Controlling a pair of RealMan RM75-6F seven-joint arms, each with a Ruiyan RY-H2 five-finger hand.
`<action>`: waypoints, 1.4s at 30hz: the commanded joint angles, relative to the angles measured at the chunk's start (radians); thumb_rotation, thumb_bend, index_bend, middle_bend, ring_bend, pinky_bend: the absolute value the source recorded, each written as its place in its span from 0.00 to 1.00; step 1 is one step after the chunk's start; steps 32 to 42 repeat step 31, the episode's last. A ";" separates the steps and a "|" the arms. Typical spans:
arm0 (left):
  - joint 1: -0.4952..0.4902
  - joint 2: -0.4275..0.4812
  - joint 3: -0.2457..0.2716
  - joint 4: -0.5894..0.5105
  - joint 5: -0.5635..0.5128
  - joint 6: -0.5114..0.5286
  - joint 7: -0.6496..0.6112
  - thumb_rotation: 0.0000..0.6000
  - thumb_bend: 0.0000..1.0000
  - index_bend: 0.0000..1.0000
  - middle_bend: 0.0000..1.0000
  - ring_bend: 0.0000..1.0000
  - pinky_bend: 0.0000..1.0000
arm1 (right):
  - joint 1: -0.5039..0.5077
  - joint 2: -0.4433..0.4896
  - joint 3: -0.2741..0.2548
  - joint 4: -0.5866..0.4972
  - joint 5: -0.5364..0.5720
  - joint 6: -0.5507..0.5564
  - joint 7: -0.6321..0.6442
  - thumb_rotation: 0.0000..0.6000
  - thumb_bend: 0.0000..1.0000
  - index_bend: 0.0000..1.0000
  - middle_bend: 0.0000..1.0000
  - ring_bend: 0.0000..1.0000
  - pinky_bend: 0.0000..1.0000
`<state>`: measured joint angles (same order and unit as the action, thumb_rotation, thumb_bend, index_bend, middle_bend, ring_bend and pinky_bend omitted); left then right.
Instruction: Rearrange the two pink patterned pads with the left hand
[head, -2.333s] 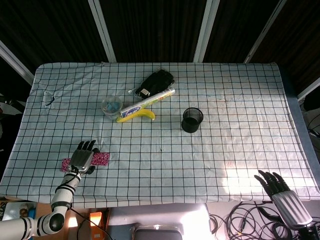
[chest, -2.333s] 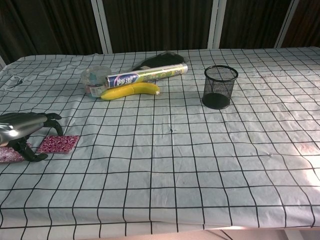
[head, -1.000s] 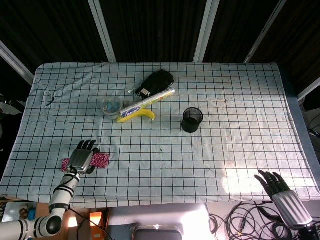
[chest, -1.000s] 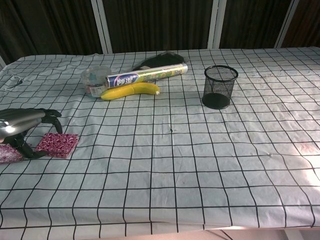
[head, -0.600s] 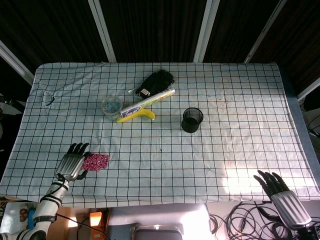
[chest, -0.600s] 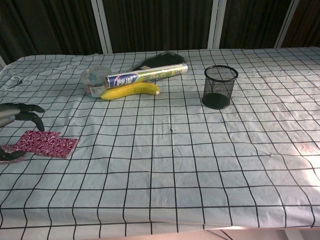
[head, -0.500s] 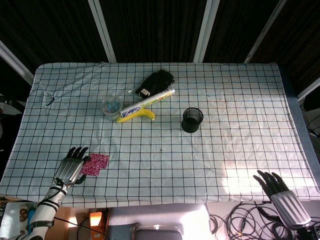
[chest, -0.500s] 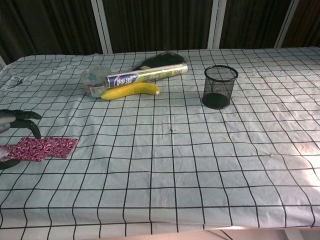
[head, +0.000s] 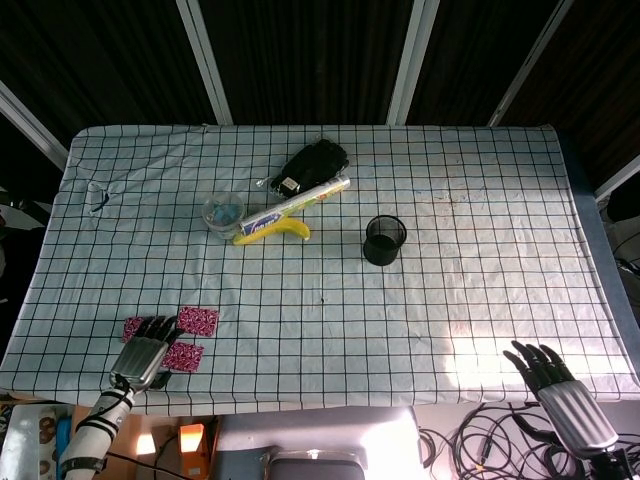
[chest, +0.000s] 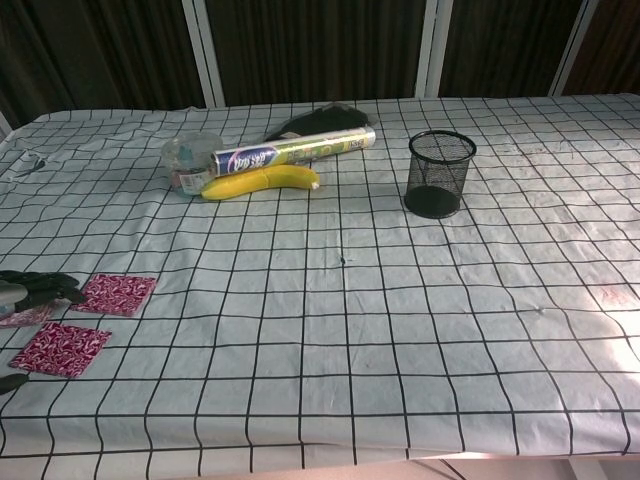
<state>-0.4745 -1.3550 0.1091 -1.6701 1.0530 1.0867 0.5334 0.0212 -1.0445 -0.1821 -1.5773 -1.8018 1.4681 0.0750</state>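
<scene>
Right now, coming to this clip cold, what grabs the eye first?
The pink patterned pads near the table's front-left corner, bright against the checked cloth, with the left hand over them. Then the black mesh cup standing alone mid-table, and the banana in the clutter behind.

The left robot hand (head: 146, 354) hovers low at the near left corner, palm down, its dark fingers (head: 158, 326) spread and pointing away from the robot, nothing between them. Its silver back and jointed forearm run down toward the lower left edge. In the chest view only its fingertips (chest: 45, 284) show at the left border. The right robot hand (head: 553, 381) hangs at the lower right, fingers apart, empty.
</scene>
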 joint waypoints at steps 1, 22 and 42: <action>0.002 0.020 -0.005 -0.029 -0.008 -0.007 0.006 1.00 0.30 0.00 0.00 0.00 0.00 | -0.001 0.000 0.000 0.001 0.000 0.002 0.002 1.00 0.20 0.00 0.00 0.00 0.00; 0.461 0.042 0.159 0.292 0.661 0.710 -0.494 1.00 0.31 0.00 0.00 0.00 0.00 | -0.009 -0.009 0.010 -0.002 0.020 0.006 -0.014 1.00 0.20 0.00 0.00 0.00 0.00; 0.470 0.039 0.123 0.318 0.662 0.666 -0.518 1.00 0.31 0.00 0.00 0.00 0.00 | -0.003 -0.016 0.011 -0.011 0.028 -0.018 -0.047 1.00 0.20 0.00 0.00 0.00 0.00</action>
